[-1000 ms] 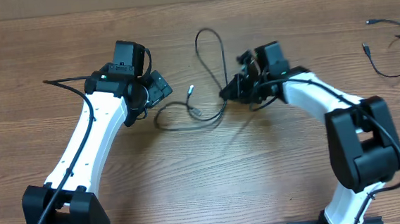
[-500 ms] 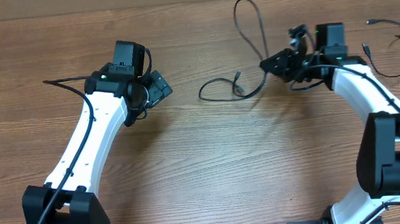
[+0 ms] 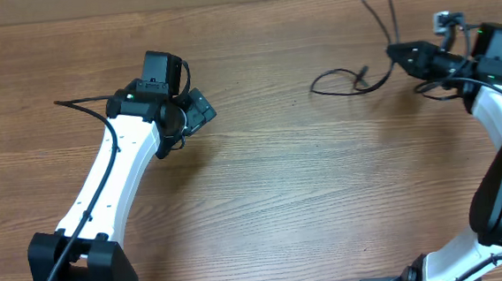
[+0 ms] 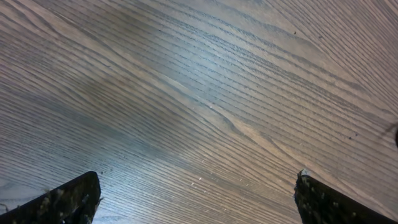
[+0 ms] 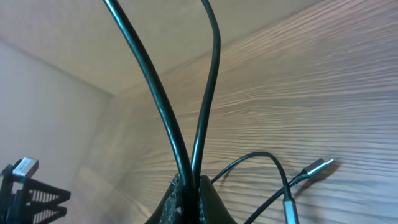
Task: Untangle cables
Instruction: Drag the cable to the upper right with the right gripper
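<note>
The cable sits at the far right of the surface, pinched mid-length in the right claw, whose jaws are shut tight on it. In the right wrist view two strands rise out of the claw side by side. From overhead they run up toward the far edge and out of sight. The rest trails left of the claw as a flat loop, its long run lying roughly left to right, and the plug points back toward the claw. I can't tell whether that loop rests on the wood or hangs just above it. I can make out a second cord, partly hidden by the right arm.

The left claw hangs wide open, well apart on the other side, with only bare wood between its fingers.

My worry is the doubled grip. With both strands clamped together, any pull tightens a crossing rather than freeing it. The trailing loop could also catch its own plug, or the thin cord could slide through the pinch. With nothing pinning the slack, the whole length simply follows the arm.
</note>
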Tool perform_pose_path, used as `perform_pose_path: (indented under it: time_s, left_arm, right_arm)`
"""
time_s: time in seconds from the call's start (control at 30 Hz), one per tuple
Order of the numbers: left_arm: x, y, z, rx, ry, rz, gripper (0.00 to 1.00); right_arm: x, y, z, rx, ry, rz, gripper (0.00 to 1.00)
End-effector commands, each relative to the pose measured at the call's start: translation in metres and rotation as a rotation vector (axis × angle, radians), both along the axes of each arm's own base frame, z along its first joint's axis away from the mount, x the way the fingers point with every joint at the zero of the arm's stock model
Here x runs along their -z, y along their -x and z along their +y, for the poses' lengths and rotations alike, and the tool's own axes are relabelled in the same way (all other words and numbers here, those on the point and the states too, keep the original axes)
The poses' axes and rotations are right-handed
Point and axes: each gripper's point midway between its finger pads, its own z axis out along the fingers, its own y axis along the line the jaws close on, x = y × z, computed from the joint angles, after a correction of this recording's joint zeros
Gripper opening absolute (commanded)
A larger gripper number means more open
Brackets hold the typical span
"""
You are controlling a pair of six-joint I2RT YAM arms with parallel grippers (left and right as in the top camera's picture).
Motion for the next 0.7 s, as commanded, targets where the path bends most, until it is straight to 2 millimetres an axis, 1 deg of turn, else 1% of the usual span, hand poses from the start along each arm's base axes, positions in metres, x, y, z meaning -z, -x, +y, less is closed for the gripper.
perform_pose_path:
  time_s: [0.0,0.17,0.3,0.4,0.5,0.67]
  left_arm:
    - [-0.002,0.0,-0.001,-0.004,0.006,-0.004,1.0]
    - [-0.002,0.0,-0.001,-0.004,0.006,-0.004,1.0]
    - [-0.002,0.0,-0.001,-0.004,0.006,-0.004,1.0]
    - [-0.002,0.0,-0.001,-0.004,0.006,-0.004,0.99]
    - [-0.002,0.0,-0.001,-0.004,0.006,-0.004,1.0]
    - [-0.002,0.0,-0.001,-0.004,0.006,-0.004,1.0]
  right_arm:
    - [-0.029,0.003,-0.019,-0.007,0.039,-0.11,0.04]
    - [-0.023,0.008,-0.039,0.02,0.073,-0.11,0.04]
    - [-0.007,0.011,-0.052,0.067,0.132,-0.054,0.04]
    - [0.005,0.012,-0.059,0.105,0.18,-0.009,0.04]
    - [0.01,0.011,-0.066,0.137,0.211,0.013,0.04]
    - [0.014,0.01,-0.071,0.16,0.234,0.024,0.04]
